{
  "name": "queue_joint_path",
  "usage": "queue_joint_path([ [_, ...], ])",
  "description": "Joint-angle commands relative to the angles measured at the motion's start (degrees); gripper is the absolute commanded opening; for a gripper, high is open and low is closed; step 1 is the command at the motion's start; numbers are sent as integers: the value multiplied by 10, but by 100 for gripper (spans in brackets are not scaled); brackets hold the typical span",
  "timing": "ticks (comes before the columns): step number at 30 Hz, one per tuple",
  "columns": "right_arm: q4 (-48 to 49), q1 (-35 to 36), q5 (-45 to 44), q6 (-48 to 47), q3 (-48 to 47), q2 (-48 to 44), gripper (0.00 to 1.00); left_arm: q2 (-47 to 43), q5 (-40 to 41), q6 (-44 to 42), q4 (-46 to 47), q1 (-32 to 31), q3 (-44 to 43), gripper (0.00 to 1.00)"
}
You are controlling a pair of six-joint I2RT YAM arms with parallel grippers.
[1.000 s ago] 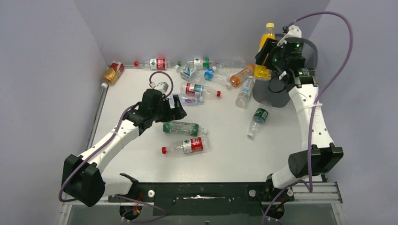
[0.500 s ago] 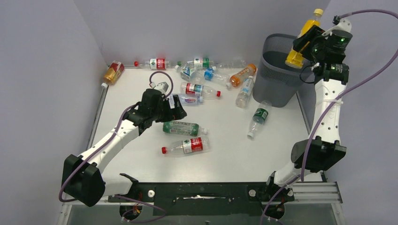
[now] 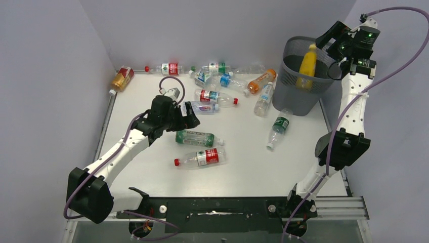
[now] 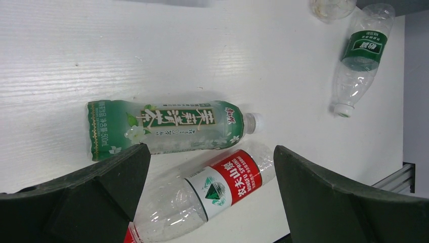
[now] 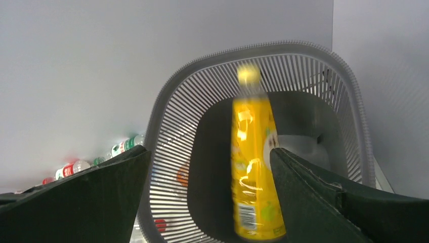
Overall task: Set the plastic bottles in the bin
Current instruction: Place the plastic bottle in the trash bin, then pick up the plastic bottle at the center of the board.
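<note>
The bin [image 3: 298, 101], a dark grey mesh basket, stands at the table's back right. My right gripper [image 3: 330, 42] hangs open above its rim [image 5: 202, 63]. A yellow bottle [image 3: 306, 63] is loose inside the bin, cap up, blurred in the right wrist view [image 5: 250, 167] and touching neither finger. My left gripper [image 3: 188, 114] stands open above mid-table. Below it lie a green tea bottle [image 4: 167, 126] and a clear red-labelled bottle [image 4: 222, 185], the latter framed between the open jaws [image 4: 210, 152] without contact.
A clear green-labelled bottle [image 3: 278, 129] lies in front of the bin. Several bottles are heaped along the back wall [image 3: 217, 81], with an orange one [image 3: 260, 81] and a clear one [image 3: 264, 98] close to the bin. An amber bottle [image 3: 122, 78] sits at the back left corner.
My right arm swung sideways above the bin, opened, and the yellow bottle dropped out of it into the bin. The left arm barely moved.
</note>
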State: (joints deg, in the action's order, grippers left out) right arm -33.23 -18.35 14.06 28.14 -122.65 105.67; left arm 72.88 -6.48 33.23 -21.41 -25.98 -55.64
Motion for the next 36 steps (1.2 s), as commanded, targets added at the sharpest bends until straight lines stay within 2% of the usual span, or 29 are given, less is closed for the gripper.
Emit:
queue_joint_path([
  [1, -8, -1, 19, 0, -29, -18, 93, -23, -11, -9, 21, 9, -16, 96],
  [6, -19, 15, 19, 0, 14, -69, 95, -21, -30, -16, 25, 16, -21, 96],
  [10, -31, 59, -2, -15, 83, -134, 98, -10, -48, -23, 26, 23, -35, 96],
  [16, -40, 129, -27, -15, 237, -256, 99, -3, -69, -38, 17, 26, -51, 96],
  [22, -45, 163, -27, 16, 412, -397, 98, -29, -73, -30, 12, 26, -51, 96],
  [26, -47, 186, -20, 48, 498, -465, 98, -34, -69, -8, -27, 24, -66, 96],
  [31, -45, 235, -17, 90, 572, -492, 98, -28, -72, 14, -91, 25, -92, 96],
  [36, -50, 267, -33, 79, 602, -495, 98, 3, -76, 27, -110, 26, -105, 96],
])
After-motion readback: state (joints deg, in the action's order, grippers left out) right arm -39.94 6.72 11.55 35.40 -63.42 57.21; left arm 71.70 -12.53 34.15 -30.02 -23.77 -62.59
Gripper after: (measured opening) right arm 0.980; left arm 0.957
